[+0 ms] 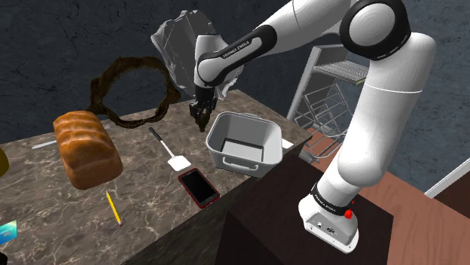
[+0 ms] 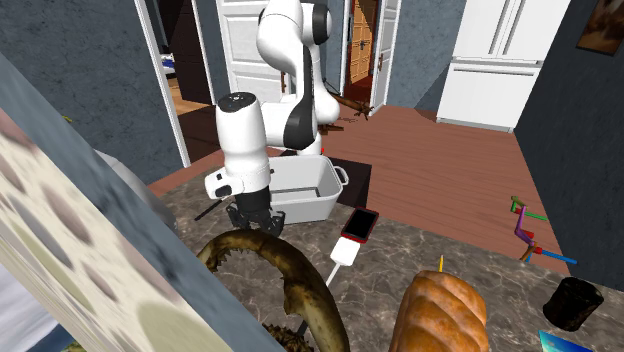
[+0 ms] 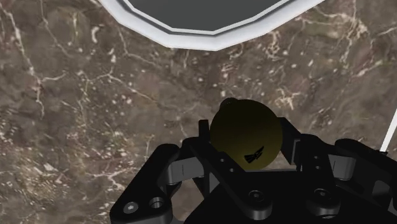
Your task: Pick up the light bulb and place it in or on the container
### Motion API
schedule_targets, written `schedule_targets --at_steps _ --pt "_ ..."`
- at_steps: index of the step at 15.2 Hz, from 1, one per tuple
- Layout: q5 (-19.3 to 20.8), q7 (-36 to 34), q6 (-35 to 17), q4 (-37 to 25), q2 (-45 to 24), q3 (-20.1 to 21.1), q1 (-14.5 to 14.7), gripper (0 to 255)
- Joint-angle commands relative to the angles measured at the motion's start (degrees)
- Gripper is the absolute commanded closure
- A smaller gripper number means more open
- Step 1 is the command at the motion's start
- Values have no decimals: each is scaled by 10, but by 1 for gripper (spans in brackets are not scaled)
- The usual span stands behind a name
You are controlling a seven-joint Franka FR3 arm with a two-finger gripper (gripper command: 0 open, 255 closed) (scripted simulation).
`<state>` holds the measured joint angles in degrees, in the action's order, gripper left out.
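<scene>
A dark olive-yellow light bulb [image 3: 245, 130] sits between my black fingers, clasped on both sides. My gripper [image 3: 247, 139] is shut on it, close over the brown marble counter [image 3: 83, 95]. The container is a white-grey rectangular tub [image 1: 245, 141] with rim handles and nothing inside. In the shoulder view my gripper [image 1: 201, 114] hangs just off the tub's left rim. In the second exterior view the gripper [image 2: 250, 217] is in front of the tub [image 2: 305, 190]. The tub's rim [image 3: 210, 39] lies a short way ahead of the bulb.
On the counter are a bread loaf [image 1: 85, 148], a white spatula [image 1: 167, 149], a red-cased phone [image 1: 198, 187] and a yellow pencil [image 1: 113, 207]. A brown ring-shaped wreath [image 1: 132, 94] and a grey crumpled object [image 1: 181, 45] stand behind. A wire rack [image 1: 331, 90] is beyond the counter's end.
</scene>
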<state>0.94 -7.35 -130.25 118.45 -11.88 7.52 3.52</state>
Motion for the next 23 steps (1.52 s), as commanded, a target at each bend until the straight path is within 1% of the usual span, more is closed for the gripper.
schedule_targets --at_steps 1,8,23 --pt "0 0 0 0 0 0 0 255" --pt "0 0 0 0 0 0 0 255" --pt "-9 5 106 -52 54 2 -2 255"
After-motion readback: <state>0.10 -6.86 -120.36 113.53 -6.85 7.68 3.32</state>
